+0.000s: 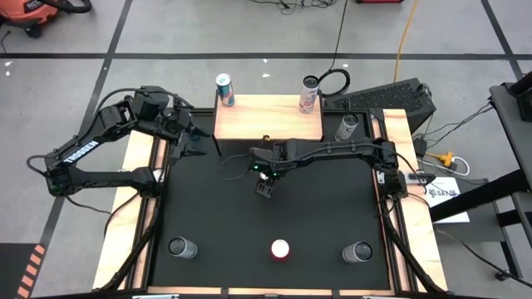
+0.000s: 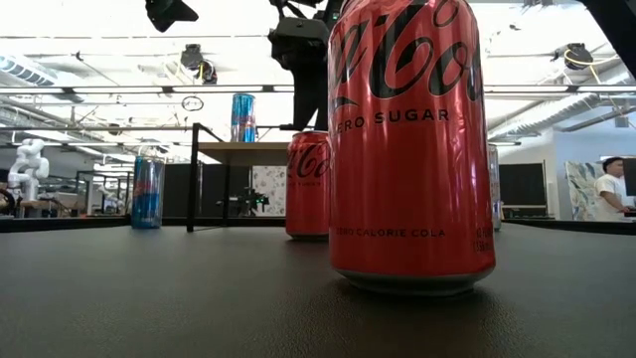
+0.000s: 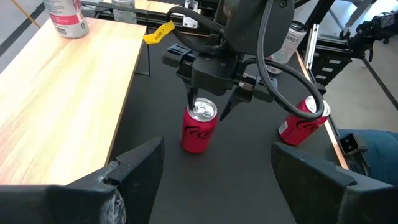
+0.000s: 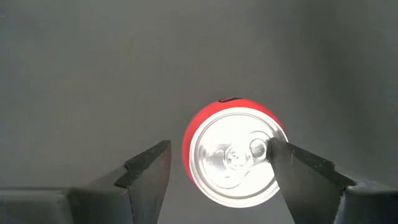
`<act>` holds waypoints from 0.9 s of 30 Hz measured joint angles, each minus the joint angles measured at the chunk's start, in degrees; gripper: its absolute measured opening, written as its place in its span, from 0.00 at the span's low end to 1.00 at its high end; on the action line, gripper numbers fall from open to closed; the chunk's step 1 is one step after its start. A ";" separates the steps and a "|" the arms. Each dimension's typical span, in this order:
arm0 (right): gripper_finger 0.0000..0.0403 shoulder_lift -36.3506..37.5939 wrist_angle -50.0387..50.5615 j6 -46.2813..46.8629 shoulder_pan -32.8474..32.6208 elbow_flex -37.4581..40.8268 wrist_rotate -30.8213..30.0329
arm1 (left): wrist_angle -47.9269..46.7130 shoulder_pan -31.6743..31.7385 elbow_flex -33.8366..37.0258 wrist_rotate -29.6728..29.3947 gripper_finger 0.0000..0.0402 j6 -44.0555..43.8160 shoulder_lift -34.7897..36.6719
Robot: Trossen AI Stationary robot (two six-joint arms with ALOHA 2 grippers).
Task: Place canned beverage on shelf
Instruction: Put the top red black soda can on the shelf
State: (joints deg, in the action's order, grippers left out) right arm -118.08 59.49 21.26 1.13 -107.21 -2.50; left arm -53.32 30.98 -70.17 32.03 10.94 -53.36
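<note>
A red cola can (image 3: pixel 199 129) stands upright on the black mat near the table's middle. My right gripper (image 3: pixel 210 109) hangs open right over it, pointing steeply down. In the right wrist view the can's silver top (image 4: pixel 235 158) lies between the fingers, nearer one than the other. From above, the gripper (image 1: pixel 264 189) hides this can. The shelf (image 1: pixel 268 120), a light-wood board, stands at the far edge. A blue can (image 1: pixel 224 90) and a pale can (image 1: pixel 309 94) stand at its far corners. My left gripper (image 3: pixel 211 180) waits open and empty left of the shelf.
A second red can (image 1: pixel 280 249) stands at the near edge, filling the low view (image 2: pixel 410 149). Two grey-topped cans (image 1: pixel 180 247) (image 1: pixel 357 252) flank it. Another can (image 1: pixel 347 126) stands right of the shelf. Bare black mat (image 1: pixel 324 208) lies between.
</note>
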 joint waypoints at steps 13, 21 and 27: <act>0.65 -0.11 0.17 0.79 -0.41 0.18 -0.63 | 0.02 0.00 0.00 0.00 0.75 0.00 0.00; 0.65 -0.15 0.28 1.50 -1.31 0.18 -1.01 | 0.02 0.01 0.00 0.00 0.75 0.00 0.00; 0.65 -0.15 1.60 2.12 -1.22 0.21 -3.67 | -0.13 0.00 0.00 0.00 0.75 -0.04 0.00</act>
State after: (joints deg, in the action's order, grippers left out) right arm -118.24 61.10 23.38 -0.10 -107.00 -6.17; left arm -53.45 30.98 -70.17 32.03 10.90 -53.36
